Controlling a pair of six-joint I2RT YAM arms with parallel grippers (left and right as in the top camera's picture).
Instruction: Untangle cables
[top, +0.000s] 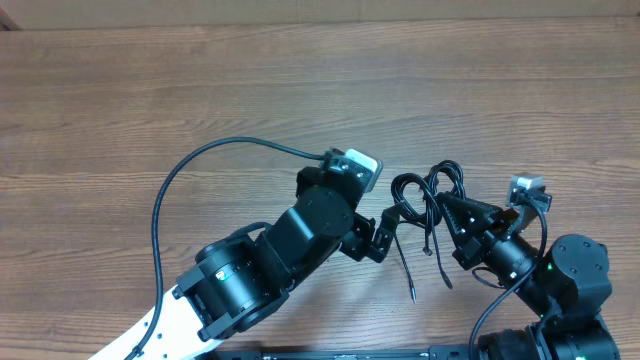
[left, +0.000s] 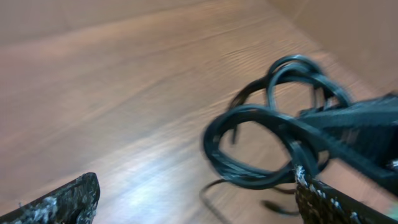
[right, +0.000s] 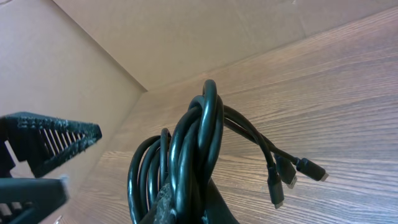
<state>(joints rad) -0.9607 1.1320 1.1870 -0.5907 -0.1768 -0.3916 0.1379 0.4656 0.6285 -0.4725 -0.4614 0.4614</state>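
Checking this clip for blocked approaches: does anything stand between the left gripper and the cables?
Nothing visible does. The open left gripper faces the cables directly; the right gripper, shut on the bundle, grips it from the opposite side, not between them.

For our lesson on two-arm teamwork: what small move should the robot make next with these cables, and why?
Probably shut the open left gripper on the nearest loop of the cables and ease it aside, since the right gripper is shut on the knotted bundle, anchoring it.
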